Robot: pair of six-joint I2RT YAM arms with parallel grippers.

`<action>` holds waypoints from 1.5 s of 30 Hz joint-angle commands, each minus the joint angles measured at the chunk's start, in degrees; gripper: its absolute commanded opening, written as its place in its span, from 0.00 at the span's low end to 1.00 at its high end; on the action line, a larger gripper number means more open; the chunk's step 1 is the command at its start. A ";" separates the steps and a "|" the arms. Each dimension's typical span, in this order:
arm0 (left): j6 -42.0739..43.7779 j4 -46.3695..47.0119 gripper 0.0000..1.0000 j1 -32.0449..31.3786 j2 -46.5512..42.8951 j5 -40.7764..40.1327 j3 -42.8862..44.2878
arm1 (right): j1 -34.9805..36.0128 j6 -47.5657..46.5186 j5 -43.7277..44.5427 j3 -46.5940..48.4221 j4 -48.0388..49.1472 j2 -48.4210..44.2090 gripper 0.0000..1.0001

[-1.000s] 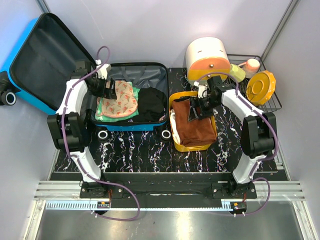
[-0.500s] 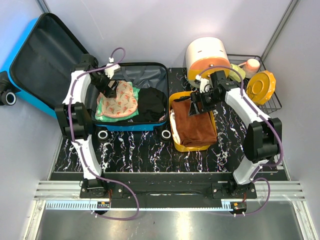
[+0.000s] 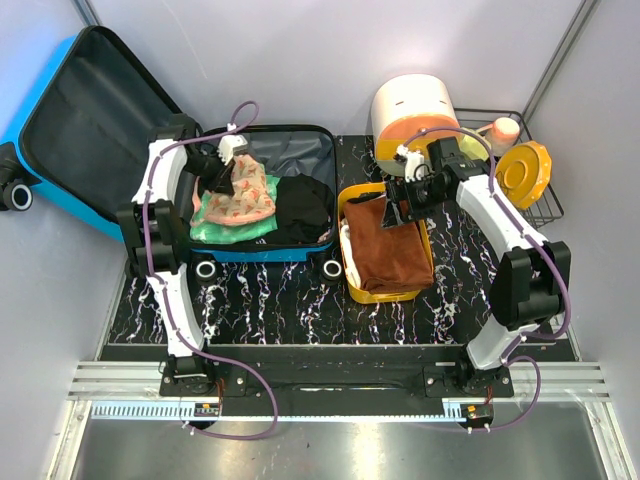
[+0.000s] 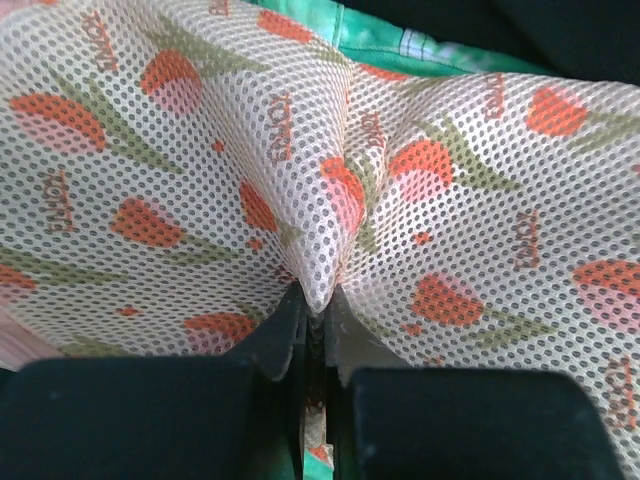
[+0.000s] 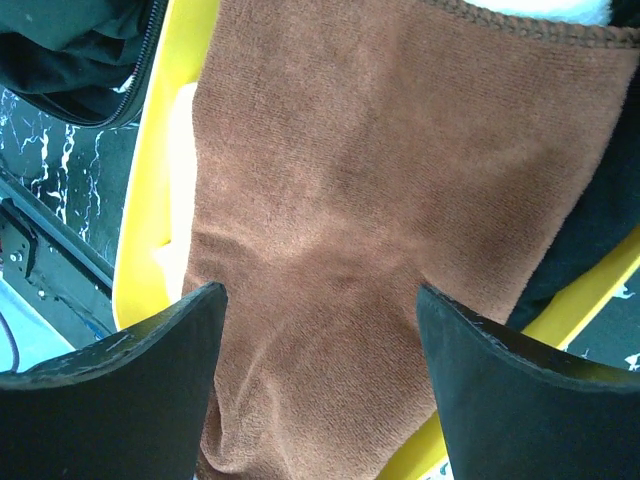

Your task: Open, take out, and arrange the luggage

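- Bright-blue hard-shell suitcase [image 3: 262, 254] lies open on the left.
- Tulip-print mesh pouch [image 3: 245, 190] lies inside, left of a black garment [image 3: 303, 205].
- Yellow plastic basin [image 3: 385, 296], just right, holds a brown towel [image 3: 385, 255].
- White-and-orange round box [image 3: 410, 115] stands behind the basin.

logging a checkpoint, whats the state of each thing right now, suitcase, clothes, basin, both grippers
luggage: open, lid leaned back to the left
mesh pouch: in the luggage, a fold pinched between fingers
left gripper: shut on the mesh pouch
black garment: lying in the luggage, no gripper on it
brown towel: lying in the yellow basin
right gripper: open, above the brown towel
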 commanded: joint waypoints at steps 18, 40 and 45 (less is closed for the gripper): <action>-39.53 22.48 0.00 -31.10 -22.38 7.62 -2.14 | -13.62 -0.12 0.86 7.40 -0.84 -8.54 0.87; -44.12 41.40 0.62 -45.88 -15.07 1.73 -16.82 | -14.17 1.81 -7.40 3.53 1.61 -8.29 0.82; -40.79 37.11 0.64 -46.23 -24.04 1.11 -18.33 | -10.58 3.39 -9.25 5.29 2.85 -5.13 0.79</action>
